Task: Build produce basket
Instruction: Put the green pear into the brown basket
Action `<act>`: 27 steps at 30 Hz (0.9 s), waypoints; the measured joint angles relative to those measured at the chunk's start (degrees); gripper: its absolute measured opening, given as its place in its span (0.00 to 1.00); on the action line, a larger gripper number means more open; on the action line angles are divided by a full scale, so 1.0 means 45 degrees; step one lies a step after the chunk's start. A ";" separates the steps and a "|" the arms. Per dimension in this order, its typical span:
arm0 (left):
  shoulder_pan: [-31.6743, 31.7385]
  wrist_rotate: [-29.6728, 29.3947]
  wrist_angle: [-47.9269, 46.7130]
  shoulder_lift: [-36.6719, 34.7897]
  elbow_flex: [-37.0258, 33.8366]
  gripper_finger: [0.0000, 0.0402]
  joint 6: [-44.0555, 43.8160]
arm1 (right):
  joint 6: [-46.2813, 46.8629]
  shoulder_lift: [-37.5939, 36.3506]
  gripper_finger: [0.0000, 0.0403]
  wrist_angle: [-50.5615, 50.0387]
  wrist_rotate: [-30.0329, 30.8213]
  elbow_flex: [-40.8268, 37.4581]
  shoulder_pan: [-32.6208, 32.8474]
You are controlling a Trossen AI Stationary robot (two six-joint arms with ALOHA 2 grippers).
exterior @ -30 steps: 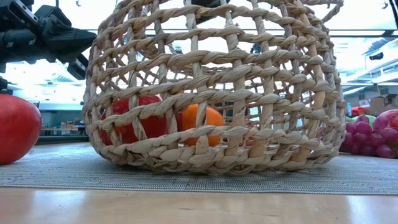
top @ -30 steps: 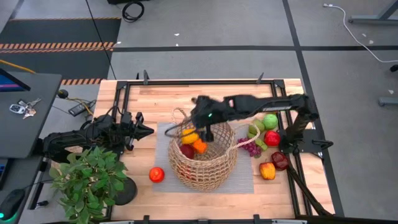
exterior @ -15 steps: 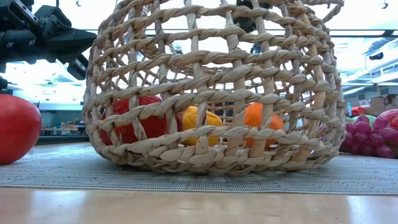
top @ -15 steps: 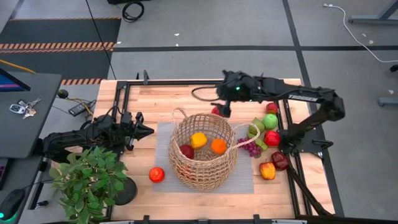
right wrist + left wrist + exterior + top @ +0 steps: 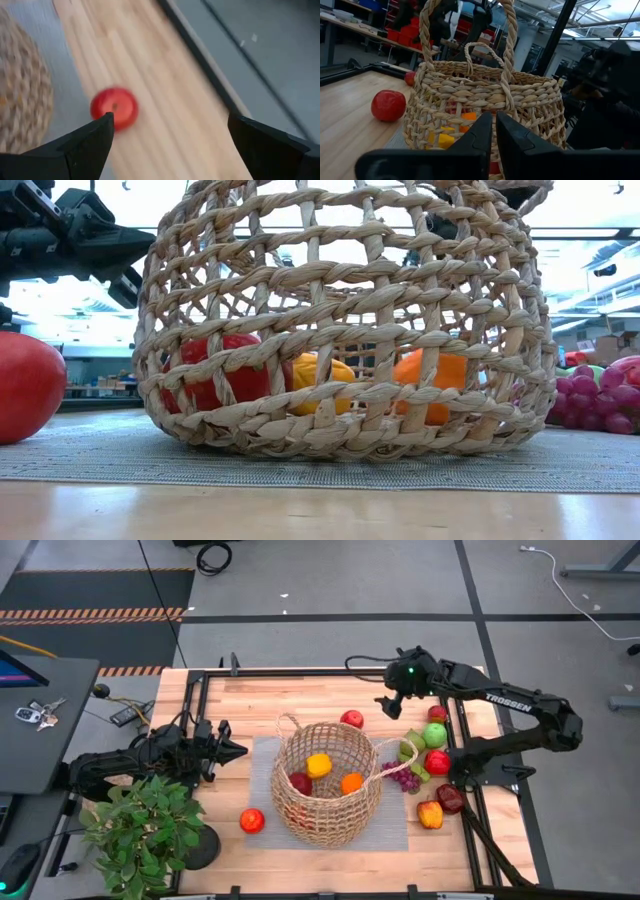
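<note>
Wicker basket (image 5: 326, 785) holds yellow pepper (image 5: 318, 765), orange (image 5: 351, 783), dark red fruit (image 5: 301, 783).

We find one legible marking: the word "TROSSEN" in white capital letters on the forearm link of the right arm (image 5: 507, 703), seen in the high view. We read no other text, label, number or sign in any view.

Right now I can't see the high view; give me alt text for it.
A wicker basket sits mid-table holding a yellow pepper, an orange fruit and a dark red fruit. The right end effector, open, hovers beside a red apple beyond the basket. The left end effector waits shut at the basket's left.
</note>
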 joint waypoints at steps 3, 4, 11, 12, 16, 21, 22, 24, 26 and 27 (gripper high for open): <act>0.0004 0.0000 -0.0003 0.0000 -0.0004 0.09 0.0001 | 0.0731 -0.0172 0.97 -0.1194 -0.0079 -0.0393 -0.0066; -0.0001 0.0000 0.0001 0.0000 0.0001 0.09 0.0001 | 0.0996 -0.0210 0.97 -0.1697 -0.0083 -0.0469 -0.0066; 0.0002 0.0000 -0.0003 0.0000 0.0000 0.07 0.0001 | 0.3329 -0.0289 0.97 -0.3987 -0.1317 -0.1034 0.0267; 0.0003 0.0000 0.0001 0.0000 0.0001 0.07 -0.0004 | 0.3418 -0.0289 0.97 -0.4046 -0.1447 -0.1182 0.0356; 0.0002 0.0000 -0.0001 0.0000 -0.0004 0.08 -0.0001 | 0.3567 -0.0284 0.97 -0.4101 -0.1502 -0.2010 0.0635; -0.0001 0.0000 0.0001 0.0000 0.0001 0.09 -0.0008 | 0.4160 -0.0279 0.97 -0.3759 -0.1500 -0.3066 0.0899; -0.0001 0.0000 -0.0001 0.0000 0.0001 0.09 -0.0005 | 0.4273 -0.0279 0.97 -0.3670 -0.1499 -0.3255 0.0971; 0.0003 0.0000 0.0001 0.0000 0.0001 0.09 0.0001 | 0.4565 -0.0279 0.97 -0.3509 -0.1464 -0.3662 0.1133; 0.0004 0.0000 -0.0003 0.0000 -0.0004 0.08 -0.0008 | 0.4846 -0.0279 0.97 -0.3484 -0.1175 -0.3964 0.1288; 0.0001 0.0000 0.0001 0.0000 0.0001 0.08 -0.0001 | 0.4968 -0.0279 0.97 -0.3397 -0.0959 -0.4117 0.1363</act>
